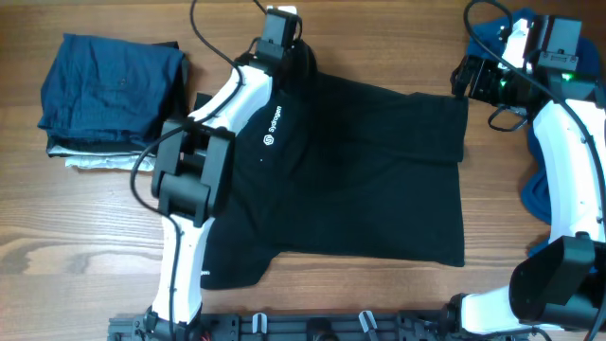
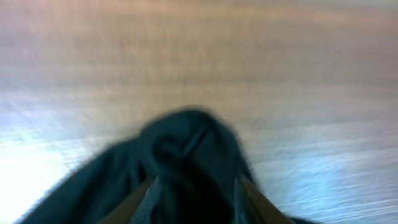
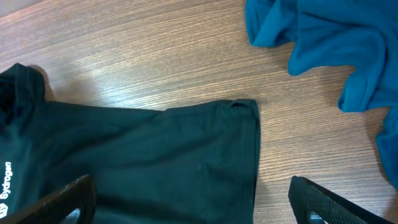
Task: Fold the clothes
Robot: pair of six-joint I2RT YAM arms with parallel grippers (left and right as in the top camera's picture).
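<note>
The black short-sleeved shirt with a small white chest logo [image 1: 379,170] lies spread over the middle of the wooden table [image 1: 85,237]. It is mostly flat, with one sleeve at the lower left of the overhead view. The left gripper [image 2: 196,186] sits at the top centre of that view, over the shirt's upper edge. In its own blurred wrist view its fingers stand part-way apart with a hump of black cloth between them. We cannot tell whether they pinch the cloth or only straddle it. The right gripper [image 3: 189,199] hovers at the upper right above the shirt's corner, fingers spread wide and holding nothing. The crumpled bright blue garment [image 3: 323,43] lies near that corner on bare wood.

We judge the hump to be the first risk. If cloth snags on a left finger as that arm lifts, the upper edge drags and the flat lay wrinkles. If the hump is left bunched, any fold over it comes out lumpy.

On the right, the corner is thin, so the fingers may close on wood or catch only one layer. A loose sweep there could hook the blue garment and pull it onto the black shirt.

The left arm lies across the shirt, so a fold carried toward it could collide with it.

The stack of folded dark blue cloth [image 1: 109,90] at the upper left is right beside the shirt's left edge.
</note>
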